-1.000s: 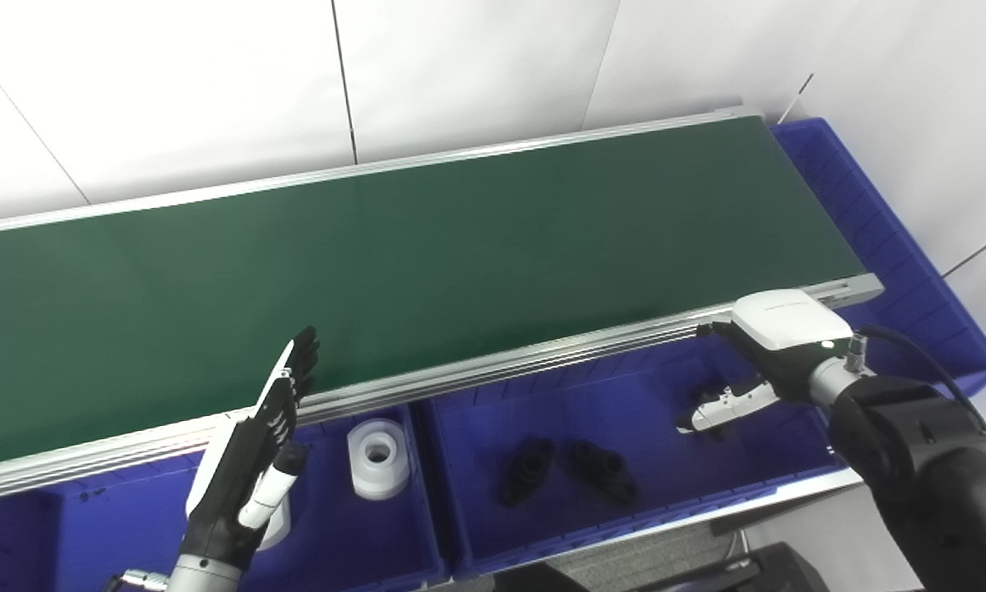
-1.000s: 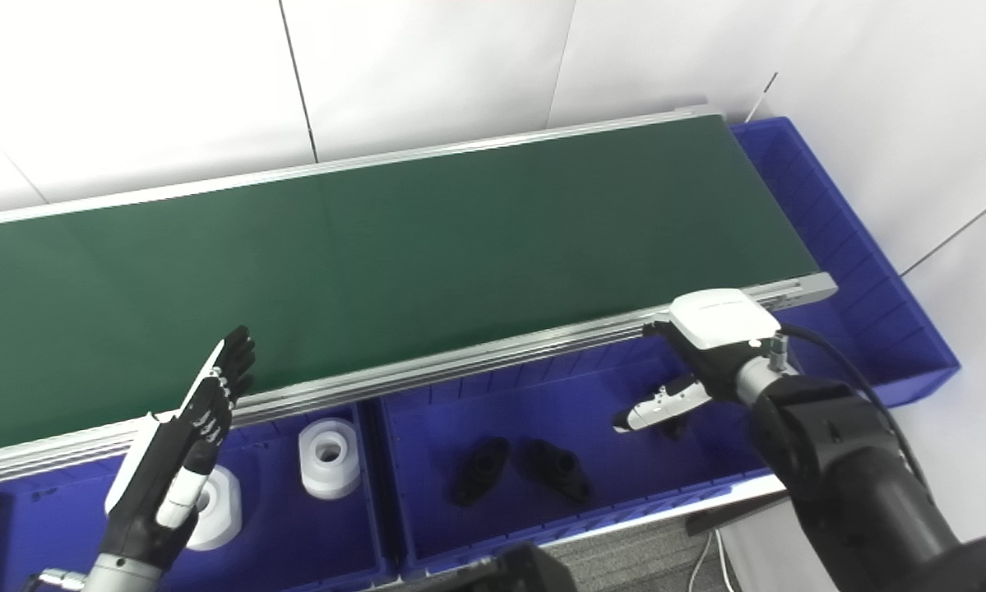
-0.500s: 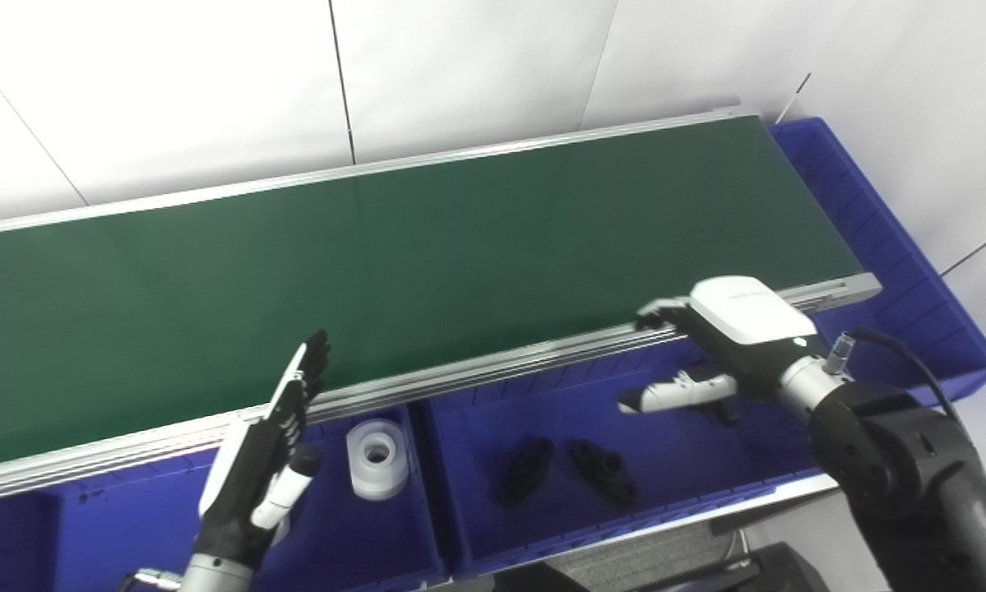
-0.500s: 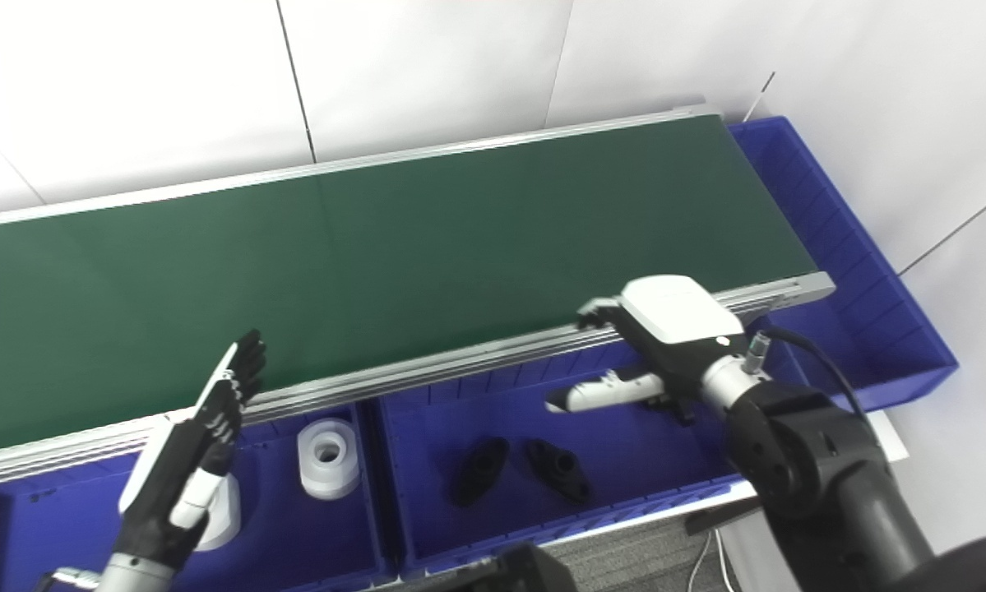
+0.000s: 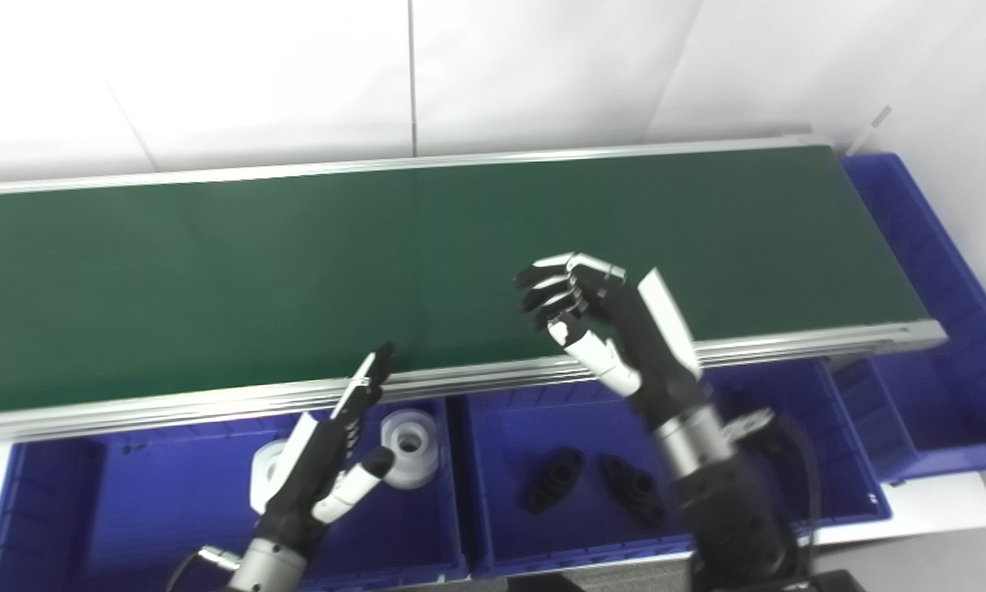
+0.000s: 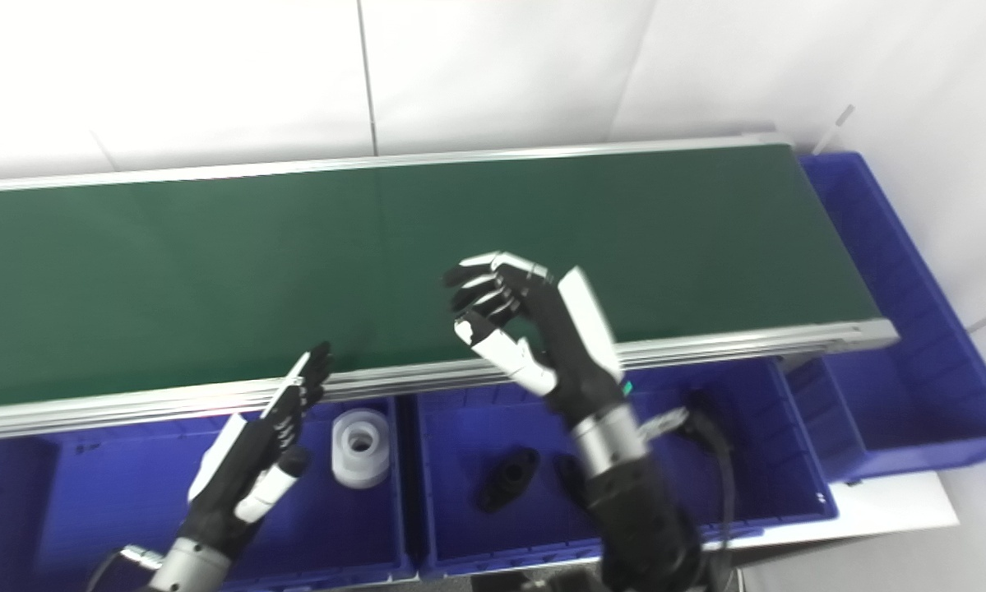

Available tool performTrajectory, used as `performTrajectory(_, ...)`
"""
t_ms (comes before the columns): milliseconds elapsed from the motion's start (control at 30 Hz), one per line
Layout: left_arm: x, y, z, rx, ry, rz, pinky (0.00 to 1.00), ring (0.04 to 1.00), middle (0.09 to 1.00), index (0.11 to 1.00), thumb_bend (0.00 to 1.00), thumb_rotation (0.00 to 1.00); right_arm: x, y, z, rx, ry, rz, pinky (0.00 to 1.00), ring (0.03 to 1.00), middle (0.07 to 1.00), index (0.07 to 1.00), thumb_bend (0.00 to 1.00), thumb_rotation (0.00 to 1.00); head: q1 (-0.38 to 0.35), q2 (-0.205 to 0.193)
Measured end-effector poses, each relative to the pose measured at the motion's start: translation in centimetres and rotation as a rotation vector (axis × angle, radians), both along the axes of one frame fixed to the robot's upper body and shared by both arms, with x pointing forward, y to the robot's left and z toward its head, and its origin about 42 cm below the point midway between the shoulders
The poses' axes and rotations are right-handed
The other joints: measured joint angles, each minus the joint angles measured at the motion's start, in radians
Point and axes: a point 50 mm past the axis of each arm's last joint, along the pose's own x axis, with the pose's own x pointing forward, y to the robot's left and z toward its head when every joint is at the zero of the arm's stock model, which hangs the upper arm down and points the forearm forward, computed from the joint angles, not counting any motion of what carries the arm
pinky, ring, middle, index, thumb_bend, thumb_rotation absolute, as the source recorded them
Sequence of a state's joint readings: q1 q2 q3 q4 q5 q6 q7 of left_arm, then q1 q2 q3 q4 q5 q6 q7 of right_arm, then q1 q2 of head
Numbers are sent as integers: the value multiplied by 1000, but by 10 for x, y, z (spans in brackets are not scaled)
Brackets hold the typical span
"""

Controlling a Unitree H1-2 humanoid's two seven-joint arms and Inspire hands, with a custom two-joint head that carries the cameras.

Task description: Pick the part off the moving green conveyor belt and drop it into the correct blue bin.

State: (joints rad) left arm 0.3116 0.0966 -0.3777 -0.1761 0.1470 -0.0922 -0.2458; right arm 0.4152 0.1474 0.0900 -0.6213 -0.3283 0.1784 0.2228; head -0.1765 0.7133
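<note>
No part shows on your green belt (image 5: 427, 247); it runs bare btwn its silver rails, left edge to right end; the parts you can see already lie in the blue bins along the near side. Middle bin (image 5: 493, 510): two black parts (image 5: 554, 479) (image 5: 631, 487) side by side on its floor, apart from each other, and a third toward the right end, partly behind your right arm's cable; in the right eye view your right arm hides most of the second one. Left bin (image 5: 131, 493): a white ring (image 5: 410, 438) upright w/ its hole facing up, and a second white ring (image 5: 266, 470) just beside it, mostly behind your left hand.

Your right hand (image 5: 616, 329) hangs over the belt's near edge, palm turned left; fingers (image 5: 571, 275) curled partway, thumb apart from them, holding nothing. Your left hand (image 5: 324, 460) sits above the left bin, edge-on to the cameras; fingers (image 5: 369, 378) straight and close together, tips reaching the near rail, thumb angled out to the right, nothing in it. A further blue bin (image 5: 937, 395) wraps the belt's right end.
</note>
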Motion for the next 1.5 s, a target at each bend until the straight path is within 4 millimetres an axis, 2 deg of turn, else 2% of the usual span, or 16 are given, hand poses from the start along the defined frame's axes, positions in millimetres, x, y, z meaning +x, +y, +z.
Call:
performTrajectory(133, -2, -6, -3, -2, -10, -13, 999, 1000, 1000, 1000, 733, 908, -26, 12, -30, 149, 102, -59, 527, 581, 636, 628, 724, 977, 23, -14)
performTrajectory(233, -3, -6, -5, 0, -5, -14, 997, 1000, 1000, 1000, 725, 907, -49, 19, -72, 155, 195, -68, 576, 628, 665, 648, 660, 976, 22, -24)
performTrajectory(333, -5, -5, -12, 8, 7, -17, 1000, 1000, 1000, 1000, 708, 897, -56, 24, -99, 124, 225, -61, 621, 676, 703, 676, 650, 968, 34, -38)
performTrajectory(433, -7, -5, -16, 11, 16, -20, 987, 1000, 1000, 1000, 714, 890, -55, 32, -119, 92, 195, -15, 640, 702, 740, 705, 683, 970, 35, -45)
performTrajectory(600, -8, -5, -15, 19, -23, -21, 972, 1000, 1000, 1000, 700, 876, -46, 35, -123, 56, 67, 48, 700, 772, 817, 750, 682, 969, 26, -58)
performTrajectory(733, -9, -6, -18, 20, -25, -21, 962, 1000, 1000, 1000, 715, 879, -49, 37, -128, 53, 66, 70, 757, 831, 858, 785, 687, 967, 41, -72)
performTrajectory(1000, -10, -7, -24, 40, -17, -23, 965, 1000, 1000, 1000, 725, 885, -52, 35, -138, 7, 64, 131, 960, 978, 978, 935, 830, 996, 57, -106)
performTrajectory(1167, -9, -7, -27, 35, -17, -2, 972, 1000, 1000, 1000, 727, 892, -46, 31, -143, -50, 37, 144, 988, 996, 998, 972, 846, 1000, 61, -115)
performTrajectory(1367, -5, -6, -31, 23, -18, 38, 978, 1000, 1000, 1000, 739, 901, -43, 26, -147, -89, 1, 134, 984, 996, 1000, 974, 868, 1000, 74, -140)
performTrajectory(1500, -3, -5, -30, 17, -36, 43, 946, 987, 994, 1000, 748, 916, -39, 23, -148, -115, -16, 115, 981, 994, 998, 974, 866, 1000, 80, -147)
